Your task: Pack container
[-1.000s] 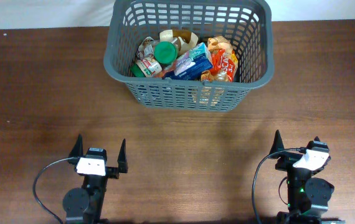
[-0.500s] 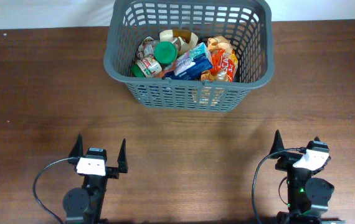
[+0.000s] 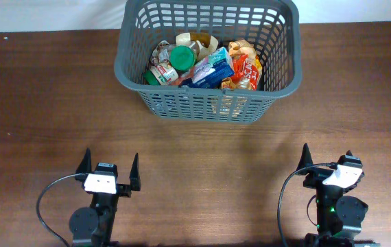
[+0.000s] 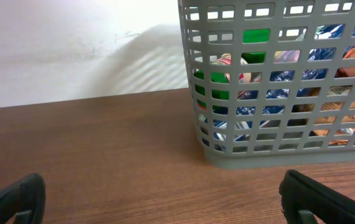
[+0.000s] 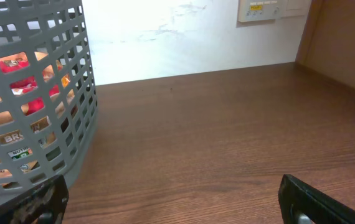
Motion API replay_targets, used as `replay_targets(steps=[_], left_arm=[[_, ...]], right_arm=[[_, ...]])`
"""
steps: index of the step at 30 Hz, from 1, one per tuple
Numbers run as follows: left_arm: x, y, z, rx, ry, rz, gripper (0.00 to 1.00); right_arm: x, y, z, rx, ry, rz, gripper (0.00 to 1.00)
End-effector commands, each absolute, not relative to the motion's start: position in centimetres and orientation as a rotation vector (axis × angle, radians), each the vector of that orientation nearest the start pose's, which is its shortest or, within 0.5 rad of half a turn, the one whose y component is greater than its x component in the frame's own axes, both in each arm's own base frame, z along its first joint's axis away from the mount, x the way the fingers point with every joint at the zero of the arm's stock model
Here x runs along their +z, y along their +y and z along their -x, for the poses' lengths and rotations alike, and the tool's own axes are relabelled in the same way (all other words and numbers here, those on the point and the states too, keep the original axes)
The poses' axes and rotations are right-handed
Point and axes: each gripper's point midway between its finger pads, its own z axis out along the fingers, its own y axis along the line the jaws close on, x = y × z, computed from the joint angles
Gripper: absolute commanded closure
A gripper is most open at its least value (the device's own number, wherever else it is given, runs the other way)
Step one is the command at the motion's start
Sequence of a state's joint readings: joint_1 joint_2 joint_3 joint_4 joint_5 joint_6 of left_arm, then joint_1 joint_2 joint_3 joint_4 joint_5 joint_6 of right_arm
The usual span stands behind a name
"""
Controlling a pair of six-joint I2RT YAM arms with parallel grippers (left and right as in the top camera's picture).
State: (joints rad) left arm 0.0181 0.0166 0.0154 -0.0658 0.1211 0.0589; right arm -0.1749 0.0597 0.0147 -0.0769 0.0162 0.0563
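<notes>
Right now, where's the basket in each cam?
Overhead: basket top centre, at the far edge of the table.
Left wrist: fills the right half, its left corner near frame centre.
Right wrist: left edge, cut off by the frame.
Shared landmark: the white wall behind the table, seen in all three.

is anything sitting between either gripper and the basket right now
Nothing visible does. Only table wood shows between the left gripper, the right gripper and the basket. Both wrist views show plain wood right up to its wall. Both sets of jaws stand open, holding nothing.
</notes>
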Motion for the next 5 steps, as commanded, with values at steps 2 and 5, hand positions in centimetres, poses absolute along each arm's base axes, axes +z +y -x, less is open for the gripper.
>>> replay_targets(steps=[2, 5], left_arm=[[16.03, -1.82, -24.51, -0.055, 1.629, -0.13, 0.01], [16.02, -1.82, -24.51, -0.055, 1.629, -0.13, 0.01]], right_arm=[[14.51, -4.39, -24.39, -0.091, 1.684, -0.203, 0.01], [14.52, -4.39, -24.4, -0.091, 1.684, -0.203, 0.01]])
